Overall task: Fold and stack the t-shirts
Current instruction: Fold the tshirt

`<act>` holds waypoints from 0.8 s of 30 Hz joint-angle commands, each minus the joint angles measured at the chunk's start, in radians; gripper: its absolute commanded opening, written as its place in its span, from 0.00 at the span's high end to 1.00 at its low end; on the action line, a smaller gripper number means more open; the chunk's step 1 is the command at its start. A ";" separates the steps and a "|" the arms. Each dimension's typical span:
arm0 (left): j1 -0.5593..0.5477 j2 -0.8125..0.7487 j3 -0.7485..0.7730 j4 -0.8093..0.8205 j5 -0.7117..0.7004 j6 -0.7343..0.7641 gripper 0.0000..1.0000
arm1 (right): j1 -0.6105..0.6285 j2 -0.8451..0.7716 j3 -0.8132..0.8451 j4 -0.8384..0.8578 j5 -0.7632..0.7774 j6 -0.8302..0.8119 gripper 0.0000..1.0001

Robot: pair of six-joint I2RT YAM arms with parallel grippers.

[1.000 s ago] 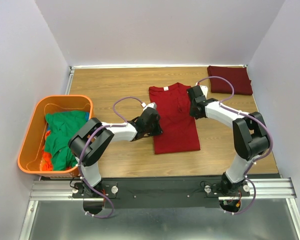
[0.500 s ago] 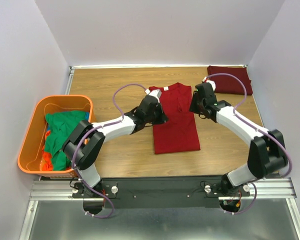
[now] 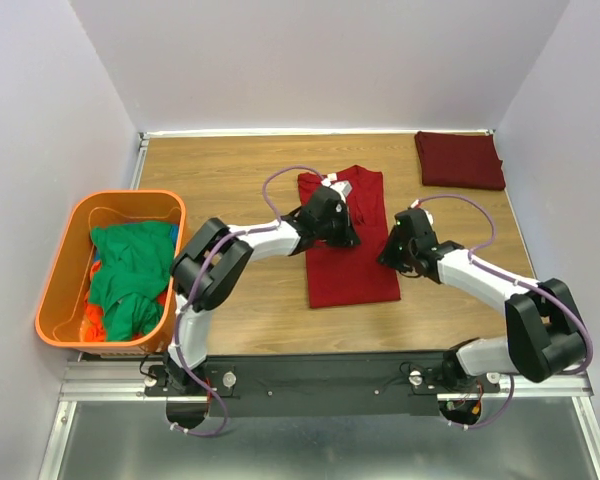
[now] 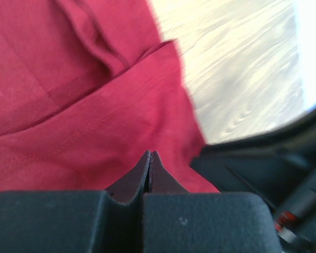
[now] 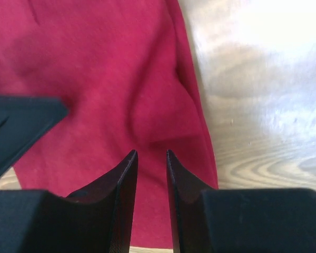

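Two grippers are at one bright red t-shirt [image 3: 352, 270], which lies flat on the wooden table [image 3: 230, 170] with its collar at the far end. The left gripper [image 3: 342, 232] hangs over the upper half of this shirt. In the left wrist view its fingers [image 4: 126, 187] are pressed together tip to tip, closed just above the cloth. Red fabric fills the space below and ahead of it, with a hemmed fold ahead to its left and bare wood ahead to its right.

The right gripper [image 3: 390, 252] sits at the shirt's right edge, close beside the left one. In the right wrist view its fingers [image 5: 124, 179] stand a narrow gap apart, with red cloth showing through the gap. A soft ridge of fabric runs ahead of the tips, and bare wood lies to its right.

A folded maroon t-shirt [image 3: 460, 160] rests in the far right corner, well beyond the right gripper. An orange tub [image 3: 65, 250] sits well to the left of the left gripper, with green t-shirts [image 3: 128, 270] heaped inside it.
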 commanded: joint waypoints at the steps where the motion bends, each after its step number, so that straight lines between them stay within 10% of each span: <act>1: 0.021 0.079 0.041 0.024 0.061 -0.007 1.00 | 0.001 -0.038 -0.075 0.064 -0.022 0.087 0.66; 24: 0.148 0.033 0.006 0.053 0.065 0.028 0.91 | 0.004 -0.244 -0.302 0.072 -0.116 0.140 0.65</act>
